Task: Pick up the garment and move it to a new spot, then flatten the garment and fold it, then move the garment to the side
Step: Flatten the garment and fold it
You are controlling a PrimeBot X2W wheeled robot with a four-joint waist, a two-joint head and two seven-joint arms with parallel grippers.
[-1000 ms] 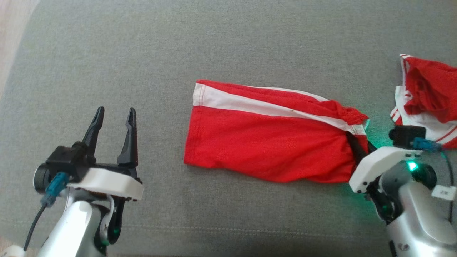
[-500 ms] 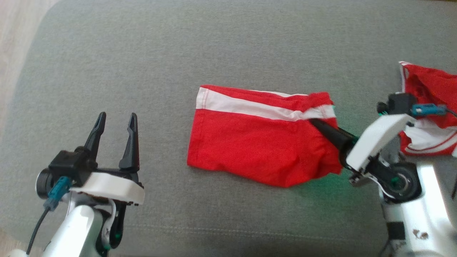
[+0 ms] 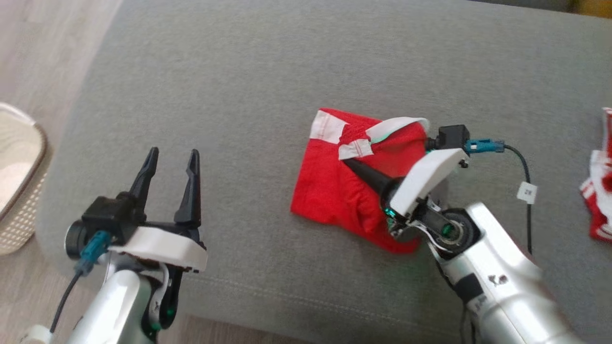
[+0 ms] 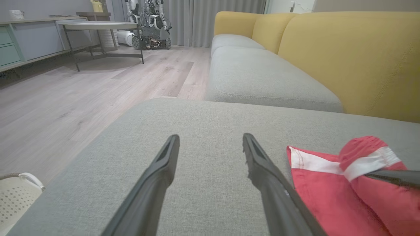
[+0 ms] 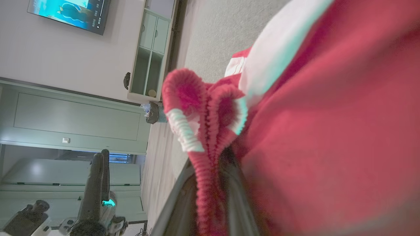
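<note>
Looks like mid-fold: right hand (image 3: 349,164) is pinched shut on a gathered bit of the red shorts' (image 3: 330,191) white-striped edge, and the lifted flap is doubled over the lower layer

shorts lie on the grey sofa cushion (image 3: 239,71), a bit to 3 o'clock of centre in the head view, the hem end with its white band at 10 o'clock

to land it well, I'd say:
- carry the pinched edge low toward 10 o'clock until the striped band meets the hem band
- don't drag, the lower layer is already rucked at 6 o'clock near the wrist
- let go only once the flap lies flat, then back out toward 4 o'clock so the fingers don't hook the cloth
- left hand (image 3: 173,153) could pin the hem corner, it's free

pose: right forearm comes in from 5 o'clock, wrist rolled roughly a quarter turn, fingers raised and pointing to 10 o'clock

left hand is spread wide and empty, well apart at 8 o'clock of the shorts, fingers to 12 o'clock over the cushion's front

second red-and-white garment (image 3: 597,205) at 3 o'clock, wicker basket (image 3: 19,191) on the floor at 9 o'clock, neither in the way
</note>
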